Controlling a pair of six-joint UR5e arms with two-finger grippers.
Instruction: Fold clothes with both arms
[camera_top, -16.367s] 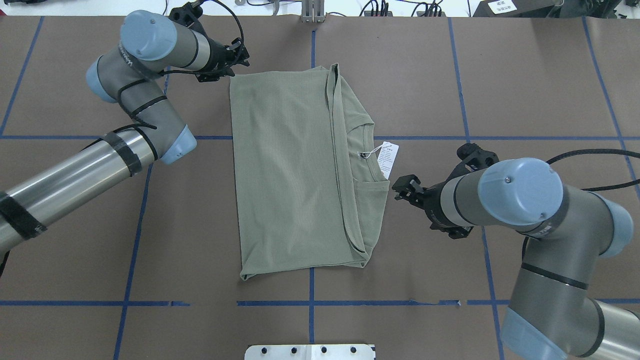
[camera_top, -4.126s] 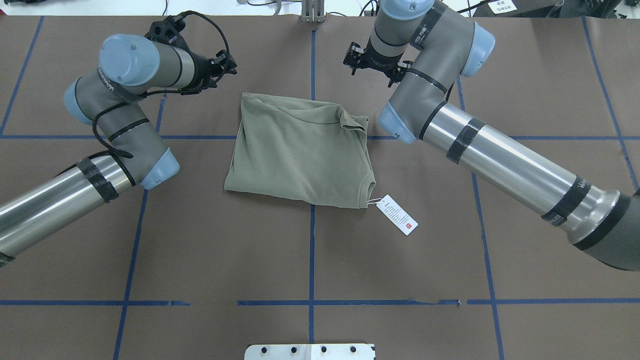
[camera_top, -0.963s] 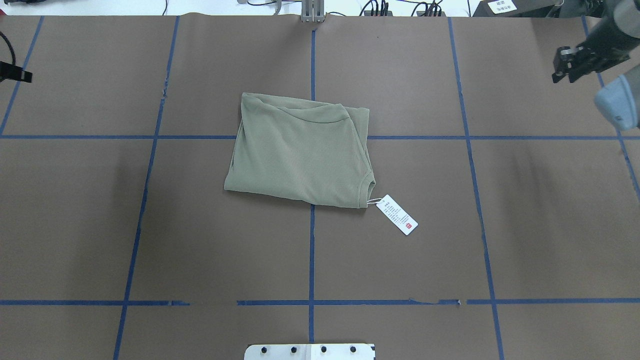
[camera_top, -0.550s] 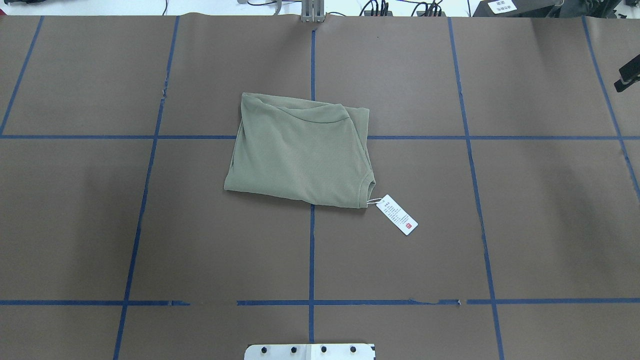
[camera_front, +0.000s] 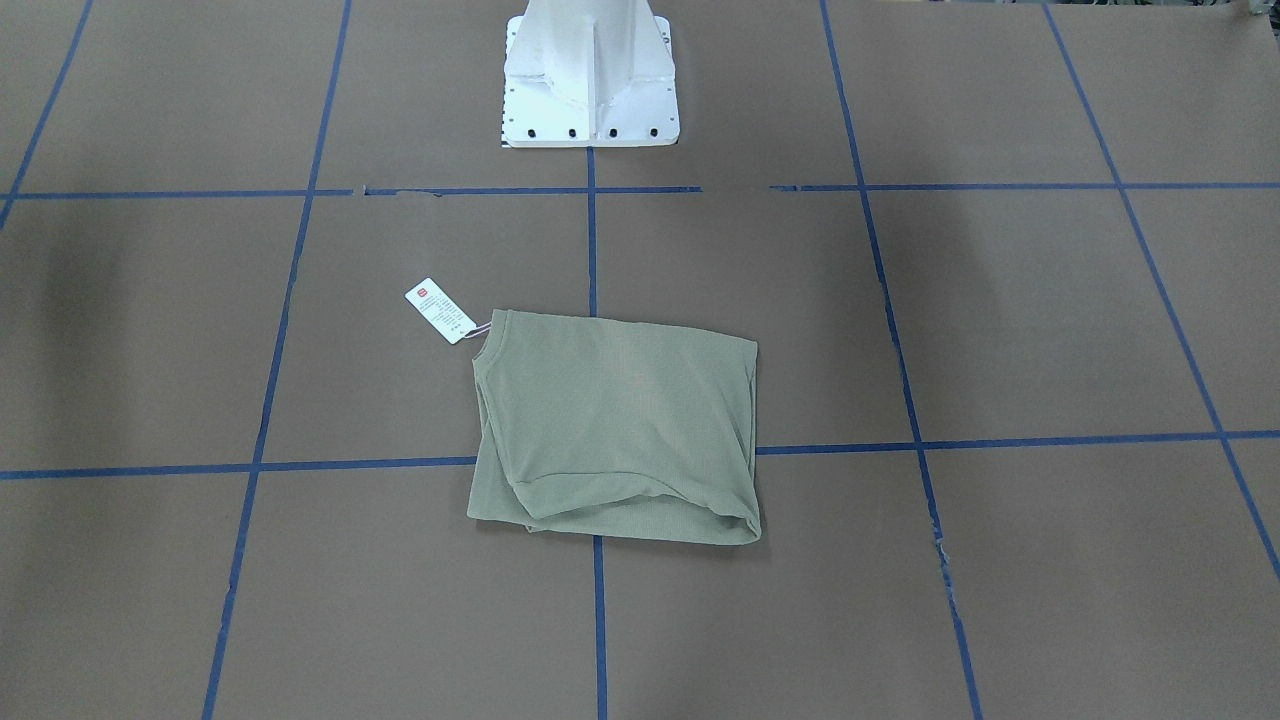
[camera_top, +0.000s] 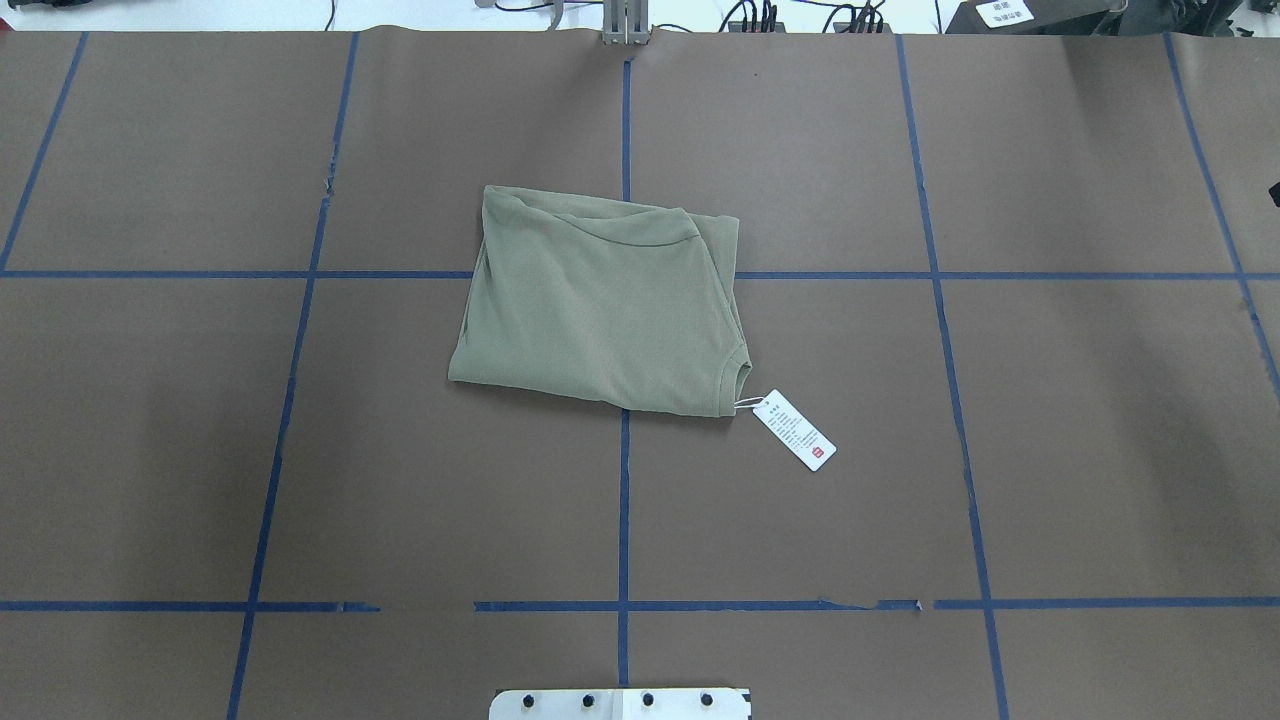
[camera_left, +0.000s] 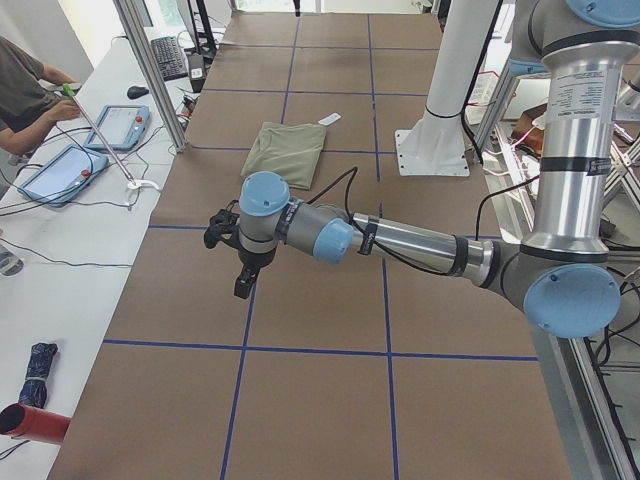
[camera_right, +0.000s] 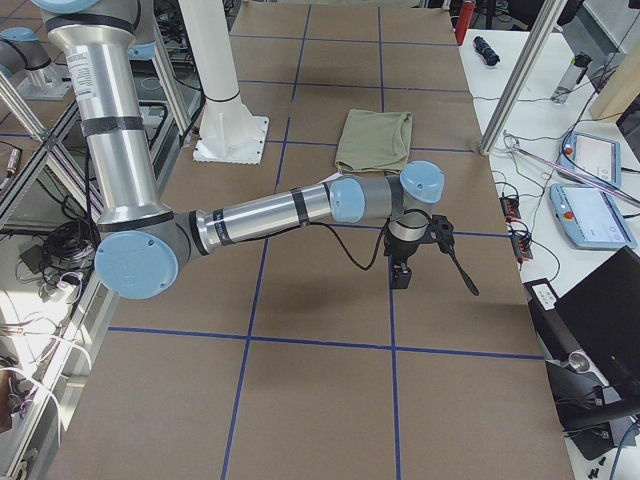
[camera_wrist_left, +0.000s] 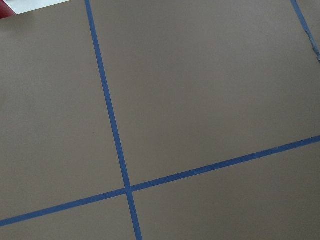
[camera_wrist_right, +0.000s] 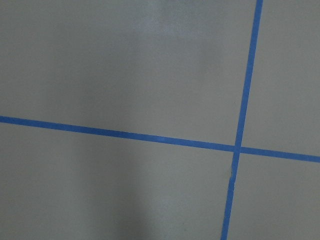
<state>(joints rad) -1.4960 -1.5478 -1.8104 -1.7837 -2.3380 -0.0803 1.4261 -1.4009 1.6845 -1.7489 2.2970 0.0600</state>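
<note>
The olive-green shirt (camera_top: 600, 300) lies folded into a compact rectangle at the middle of the table, also seen in the front-facing view (camera_front: 620, 430). Its white hang tag (camera_top: 795, 430) lies on the paper beside the neckline corner. Neither arm touches it. The left gripper (camera_left: 243, 285) shows only in the exterior left view, high over the table's left end, far from the shirt (camera_left: 285, 150). The right gripper (camera_right: 400, 272) shows in the exterior right view and just at the top edge of the exterior left view, high over the right end. Both are open. Both wrist views show only brown paper and blue tape, but for a red object and a white surface in the left one's top left corner.
The white metal base (camera_front: 590, 100) stands at the robot's edge of the table. Blue tape lines (camera_top: 622, 500) grid the brown paper. An operator (camera_left: 25, 90) and tablets (camera_left: 55, 172) are at a side bench beyond the far edge.
Both arms have swung outward and left the overhead view, the right gripper slipping off its right edge. The shirt, folded in half earlier, and its tag have not moved in the last second.
</note>
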